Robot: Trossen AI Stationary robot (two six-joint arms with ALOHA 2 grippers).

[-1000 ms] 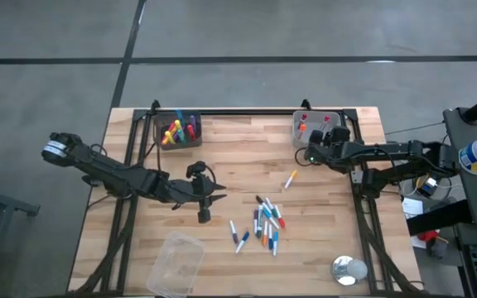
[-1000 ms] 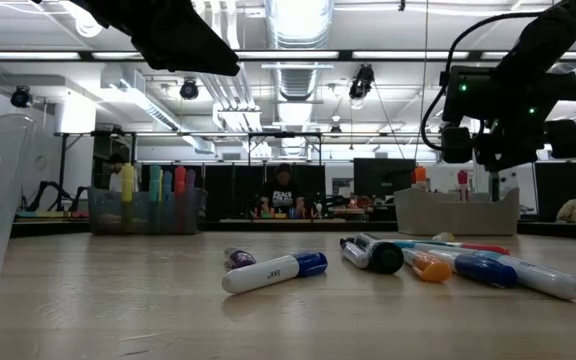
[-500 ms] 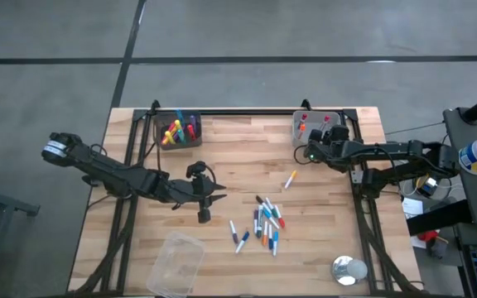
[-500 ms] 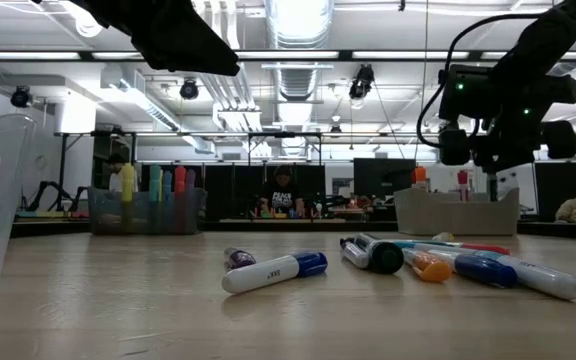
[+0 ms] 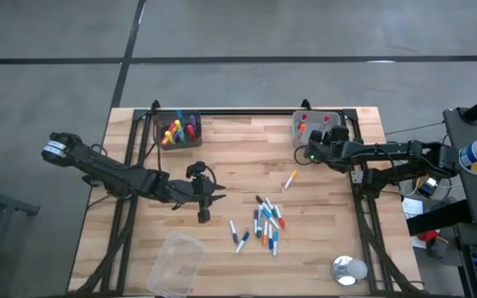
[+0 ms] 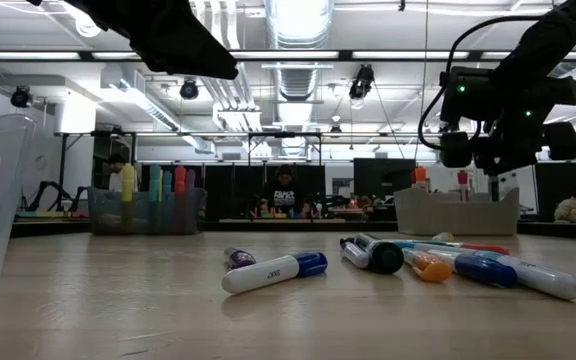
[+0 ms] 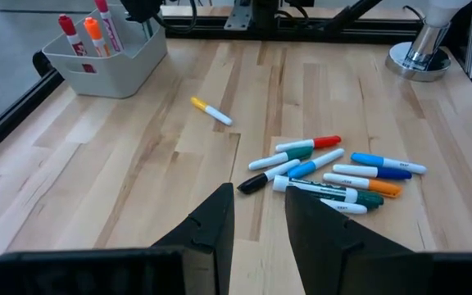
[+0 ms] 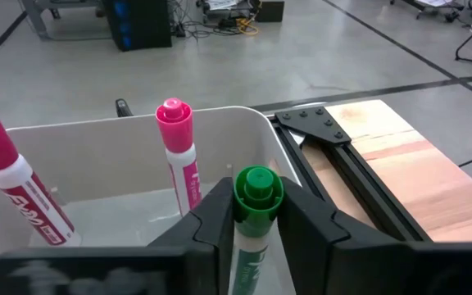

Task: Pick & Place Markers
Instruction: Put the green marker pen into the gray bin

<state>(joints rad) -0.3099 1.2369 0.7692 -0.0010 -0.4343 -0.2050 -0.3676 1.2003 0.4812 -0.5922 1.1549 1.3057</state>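
Right wrist: green marker [image 8: 256, 215] (jaws pinching).

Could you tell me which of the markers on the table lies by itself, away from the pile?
The yellow-capped marker, white-barrelled, lies alone between the main pile and the white bin; the other loose markers lie clustered together nearer the table's front.

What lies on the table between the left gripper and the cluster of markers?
Nothing. In the left wrist view, only bare wood lies between the left gripper, whose fingers stand apart, and the cluster of markers. The high view agrees.
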